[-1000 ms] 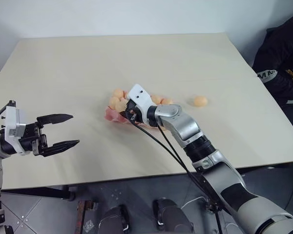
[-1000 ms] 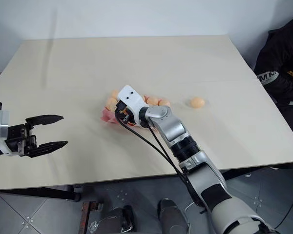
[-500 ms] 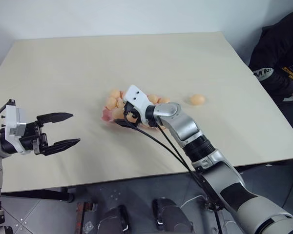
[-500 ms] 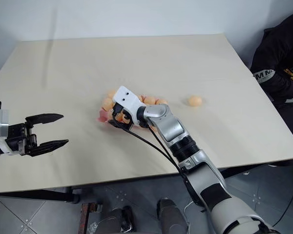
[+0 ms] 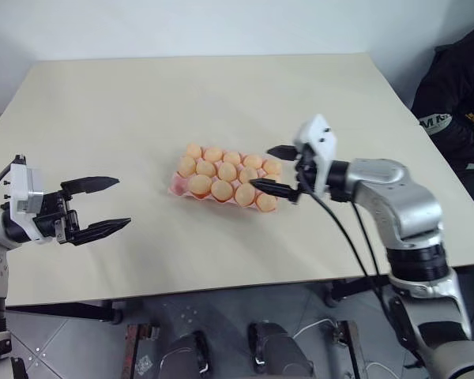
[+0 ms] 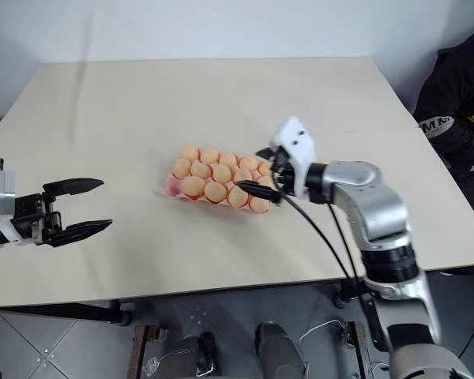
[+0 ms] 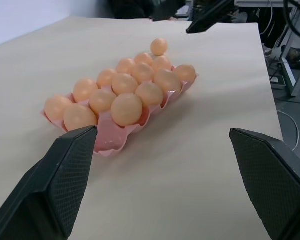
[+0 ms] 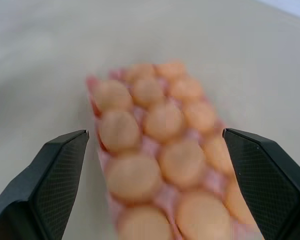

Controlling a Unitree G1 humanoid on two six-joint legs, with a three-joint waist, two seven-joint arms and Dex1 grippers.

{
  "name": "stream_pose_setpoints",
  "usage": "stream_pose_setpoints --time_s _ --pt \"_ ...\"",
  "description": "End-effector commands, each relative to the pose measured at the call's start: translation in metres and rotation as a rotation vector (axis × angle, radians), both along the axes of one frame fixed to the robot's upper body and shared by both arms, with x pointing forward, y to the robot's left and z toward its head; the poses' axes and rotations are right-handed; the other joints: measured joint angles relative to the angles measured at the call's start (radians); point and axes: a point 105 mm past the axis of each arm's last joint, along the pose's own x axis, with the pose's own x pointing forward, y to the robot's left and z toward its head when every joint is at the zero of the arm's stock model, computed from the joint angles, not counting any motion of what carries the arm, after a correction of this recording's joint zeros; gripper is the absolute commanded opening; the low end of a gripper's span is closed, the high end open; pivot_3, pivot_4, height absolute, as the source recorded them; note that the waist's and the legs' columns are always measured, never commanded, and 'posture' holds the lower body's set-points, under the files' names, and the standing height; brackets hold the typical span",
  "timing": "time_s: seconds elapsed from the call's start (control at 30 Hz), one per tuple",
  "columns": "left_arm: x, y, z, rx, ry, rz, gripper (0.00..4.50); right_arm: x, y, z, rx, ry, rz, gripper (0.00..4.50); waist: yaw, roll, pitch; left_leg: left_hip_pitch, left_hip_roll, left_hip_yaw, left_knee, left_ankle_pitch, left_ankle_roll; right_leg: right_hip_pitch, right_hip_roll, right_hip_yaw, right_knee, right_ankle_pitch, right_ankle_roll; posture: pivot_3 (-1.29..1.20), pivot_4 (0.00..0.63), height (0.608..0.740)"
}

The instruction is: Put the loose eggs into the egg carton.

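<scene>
The table (image 5: 142, 103) is a broad beige surface. A person (image 5: 458, 95) in dark clothing sits at its far right corner.

The right gripper (image 5: 275, 168) hangs just above the right end of the carton (image 5: 176, 186). Its jaws stand wide apart and hold nothing. The left gripper (image 5: 104, 206) hovers level over the table's near left edge, well apart from the carton. Its jaws are also spread wide and empty.

The carton is a pink tray lying near the table's middle, its long side running left to right. Eggs (image 5: 222, 189) fill most of its cups; the nearest left corner cup looks empty in the left wrist view.

One loose egg (image 7: 159, 46) lies on the table just beyond the carton's right end.
</scene>
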Motion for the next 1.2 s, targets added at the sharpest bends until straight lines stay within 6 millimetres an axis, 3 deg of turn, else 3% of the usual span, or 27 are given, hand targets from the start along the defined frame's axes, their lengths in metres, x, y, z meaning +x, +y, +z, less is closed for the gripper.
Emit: stream_pose_setpoints --time_s 0.03,0.2,0.43,0.67,0.87,1.03,1.2 --pt "0.003 -0.005 0.005 0.001 -0.035 -0.024 4.5 -0.011 -0.009 0.022 0.045 -0.079 0.002 4.48 -0.001 0.0 0.0 0.001 0.0 0.0 0.0 0.0 0.0 0.0 0.0 0.0 0.001 0.0 0.0 0.0 0.15 0.74" --pt "0.004 -0.004 0.005 0.003 -0.031 -0.035 4.5 -0.028 -0.055 0.029 0.14 -0.1 -0.053 4.48 0.012 0.0 0.0 0.0 0.0 0.0 0.0 0.0 0.0 0.0 0.0 0.0 -0.001 0.0 0.0 0.0 0.15 0.74" --pt "0.003 0.005 0.007 0.014 -0.019 -0.03 4.5 -0.058 -0.141 0.019 0.103 -0.023 -0.233 4.48 0.036 0.0 0.0 -0.001 0.0 0.0 0.001 -0.002 0.002 0.001 0.0 0.0 -0.004 0.0 0.0 0.0 0.15 0.74" --pt "0.006 0.014 0.012 0.03 -0.021 -0.012 4.5 -0.075 -0.187 0.009 0.033 -0.008 -0.351 4.48 0.029 0.0 0.0 0.003 0.0 0.0 0.001 -0.002 0.001 0.004 0.0 0.001 -0.001 0.0 0.0 0.0 0.15 0.74" --pt "0.008 0.016 0.013 0.038 -0.026 -0.01 4.5 -0.068 -0.224 -0.012 -0.074 0.006 -0.476 4.48 0.031 0.0 0.0 0.003 0.0 0.001 0.001 -0.001 0.003 0.004 0.0 0.001 -0.002 0.0 0.0 0.0 0.15 0.74" --pt "0.008 0.015 0.013 0.037 -0.028 -0.012 4.5 -0.046 -0.243 -0.031 -0.114 0.025 -0.548 4.48 0.024 0.0 0.0 0.004 0.0 0.001 0.002 0.0 0.002 0.004 0.0 0.001 -0.001 0.001 0.0 0.0 0.15 0.74" --pt "0.002 0.017 0.012 0.041 -0.028 -0.002 4.5 -0.032 -0.247 -0.033 -0.108 0.026 -0.553 4.48 0.024 0.002 0.001 0.003 0.0 0.001 0.001 0.0 0.002 0.003 0.0 0.001 0.0 0.0 0.0 0.0 0.15 0.74"
